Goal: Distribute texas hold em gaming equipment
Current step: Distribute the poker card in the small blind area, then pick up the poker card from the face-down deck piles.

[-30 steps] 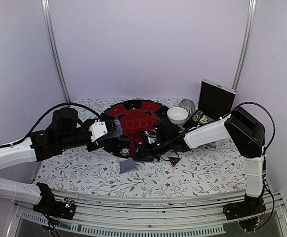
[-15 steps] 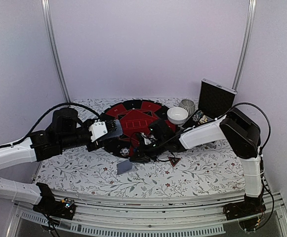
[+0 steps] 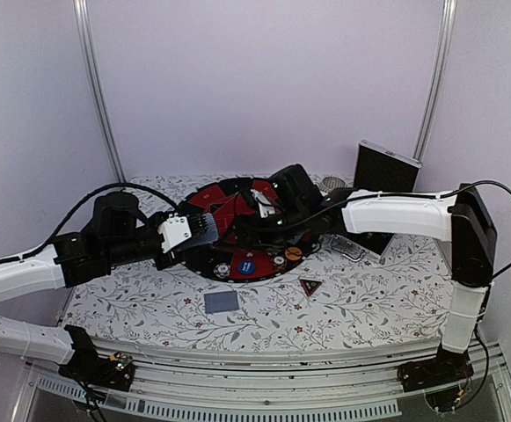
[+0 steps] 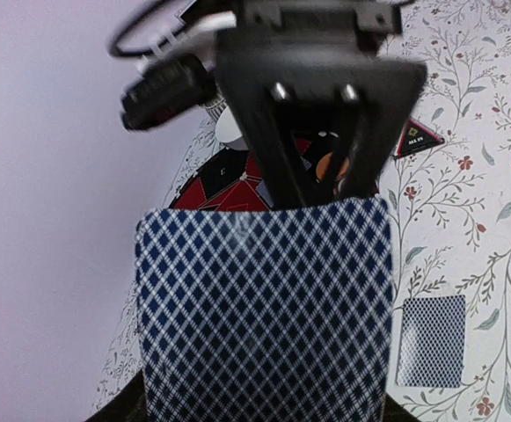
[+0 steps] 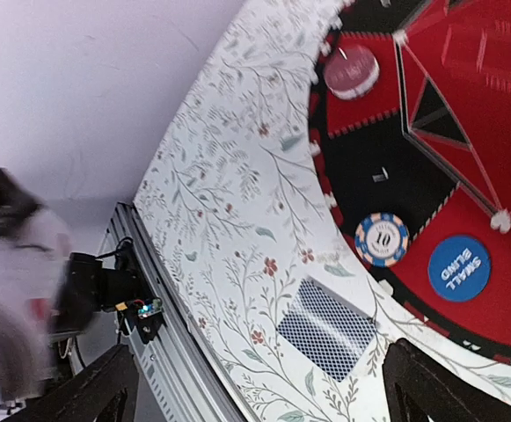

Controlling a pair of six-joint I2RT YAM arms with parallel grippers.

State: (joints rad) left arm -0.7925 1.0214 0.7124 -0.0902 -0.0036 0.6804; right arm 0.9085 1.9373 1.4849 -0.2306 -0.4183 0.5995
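Left wrist: card deck [image 4: 264,308] in left gripper [image 4: 318,189] blocks table [image 4: 475,176]; right gripper [image 5: 259,387] wide, empty.

The left gripper [image 3: 200,229] clamps the cards [image 4: 264,308], arm reaching forward; right gripper [image 5: 259,352] outstretched, seemingly spread wide.

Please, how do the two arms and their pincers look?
The left arm and right arm have white links with black joints; a black cable loops over each. The left pincer and right pincer are black, with straight fingers.
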